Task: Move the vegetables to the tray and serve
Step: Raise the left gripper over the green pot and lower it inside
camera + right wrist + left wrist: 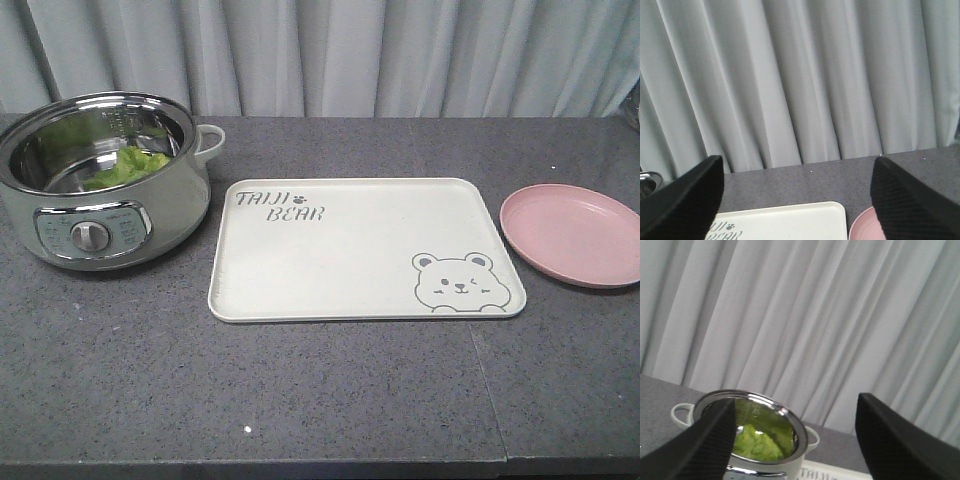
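The vegetables [130,166] lie in the pot [100,215], 9 o'clock of the tray [350,270], likely to suit the left end effector [796,399]; it and the right end effector [797,160] gape wide.

The left gripper [796,397] is spread wide. Past it sits a shiny pot [812,438] with green vegetables [757,445] inside. A grey curtain [790,315] hangs behind.

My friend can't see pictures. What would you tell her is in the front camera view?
Green lettuce leaves sit inside a shiny electric pot at the left of a grey counter. Beside it lies a cream tray with a winking bear, then a pink plate at the right, with pale curtains behind.
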You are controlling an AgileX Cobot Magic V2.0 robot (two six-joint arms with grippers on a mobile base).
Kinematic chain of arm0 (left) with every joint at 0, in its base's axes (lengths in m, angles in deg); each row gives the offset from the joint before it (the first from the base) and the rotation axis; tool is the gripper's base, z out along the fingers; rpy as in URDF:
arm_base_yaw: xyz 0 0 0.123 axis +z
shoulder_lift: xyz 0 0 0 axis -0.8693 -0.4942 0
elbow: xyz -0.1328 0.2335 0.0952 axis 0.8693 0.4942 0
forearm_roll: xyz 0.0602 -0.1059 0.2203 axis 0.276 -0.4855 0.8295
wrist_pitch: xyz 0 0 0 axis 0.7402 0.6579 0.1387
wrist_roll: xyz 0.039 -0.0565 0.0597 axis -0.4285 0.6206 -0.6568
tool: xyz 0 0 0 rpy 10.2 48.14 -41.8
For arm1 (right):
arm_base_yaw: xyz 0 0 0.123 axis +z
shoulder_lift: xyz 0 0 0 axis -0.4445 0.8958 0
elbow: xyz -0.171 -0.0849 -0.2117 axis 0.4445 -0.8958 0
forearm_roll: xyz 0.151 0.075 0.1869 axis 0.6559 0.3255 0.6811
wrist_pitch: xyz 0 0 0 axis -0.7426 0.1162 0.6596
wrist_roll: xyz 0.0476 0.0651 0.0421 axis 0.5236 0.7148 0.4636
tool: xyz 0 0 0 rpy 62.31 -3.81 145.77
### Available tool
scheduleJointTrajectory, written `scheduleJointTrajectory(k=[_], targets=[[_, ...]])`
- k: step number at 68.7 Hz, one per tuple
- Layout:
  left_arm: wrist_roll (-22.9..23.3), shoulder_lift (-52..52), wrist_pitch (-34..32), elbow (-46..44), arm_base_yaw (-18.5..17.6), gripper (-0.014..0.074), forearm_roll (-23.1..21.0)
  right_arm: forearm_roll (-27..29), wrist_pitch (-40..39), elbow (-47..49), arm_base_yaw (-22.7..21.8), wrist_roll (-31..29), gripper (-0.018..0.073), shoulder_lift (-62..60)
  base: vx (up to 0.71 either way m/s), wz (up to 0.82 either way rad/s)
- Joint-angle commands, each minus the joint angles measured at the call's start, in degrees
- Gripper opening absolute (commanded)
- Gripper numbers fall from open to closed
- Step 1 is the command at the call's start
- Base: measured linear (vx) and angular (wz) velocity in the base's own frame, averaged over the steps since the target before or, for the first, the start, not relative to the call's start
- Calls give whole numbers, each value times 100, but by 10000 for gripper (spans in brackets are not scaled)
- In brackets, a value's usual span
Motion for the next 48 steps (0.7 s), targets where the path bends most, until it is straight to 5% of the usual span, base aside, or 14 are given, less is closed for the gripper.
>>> scheduleJointTrajectory(k=[1, 17, 28, 48], targets=[[-589, -907, -122, -686, -52, 504, -30, -22, -161, 422, -8, -324, 565, 287, 0, 0], [-1590, -3324, 970, -2577, -52, 504, -30, 7, 1067, 1738, -8, -795, 565, 1669, 0, 0], [-1711, -4476, 936, -3503, -52, 503, -150, 33, 1506, 1870, -8, -775, 565, 2255, 0, 0], [-2272, -6473, 2570, -5706, -46, 503, -798, -2, 1924, 1870, -8, -785, 564, 2696, 0, 0]])
